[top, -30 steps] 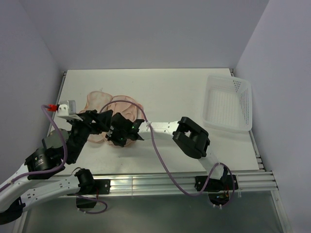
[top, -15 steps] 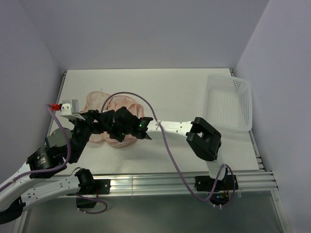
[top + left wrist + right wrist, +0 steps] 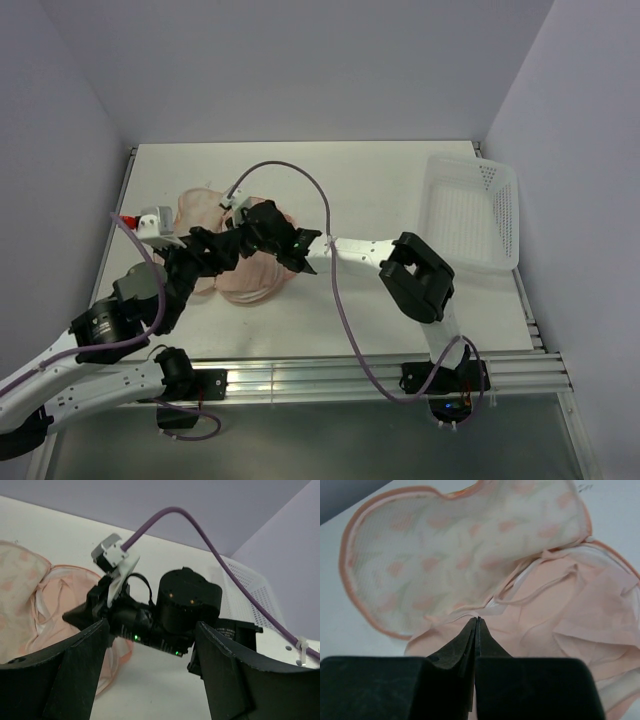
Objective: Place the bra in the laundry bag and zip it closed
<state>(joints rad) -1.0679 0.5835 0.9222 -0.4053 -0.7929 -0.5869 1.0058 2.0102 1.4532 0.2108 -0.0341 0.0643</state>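
Observation:
The laundry bag (image 3: 198, 207) lies open at the table's left, its patterned lid (image 3: 460, 545) folded back flat. The pale peach bra (image 3: 255, 278) is bunched in the bag's lower half, cups and thin straps showing (image 3: 570, 615). My right gripper (image 3: 476, 620) is shut, its tips held well above the bra near the hinge; I see no fabric between them. Seen from above it sits over the bag (image 3: 240, 224). My left gripper (image 3: 152, 680) is open and empty, hovering just beside the right wrist (image 3: 218, 246), with the bag (image 3: 30, 595) to its left.
A white perforated basket (image 3: 470, 215) stands at the table's right edge, also visible in the left wrist view (image 3: 250, 587). The right arm's purple cable (image 3: 300, 180) arcs over the bag. Walls close in on the left and right.
The right gripper has slid from the near edge of the bag toward its hinge and is still shut. The left gripper has followed to the right and narrowed slightly.

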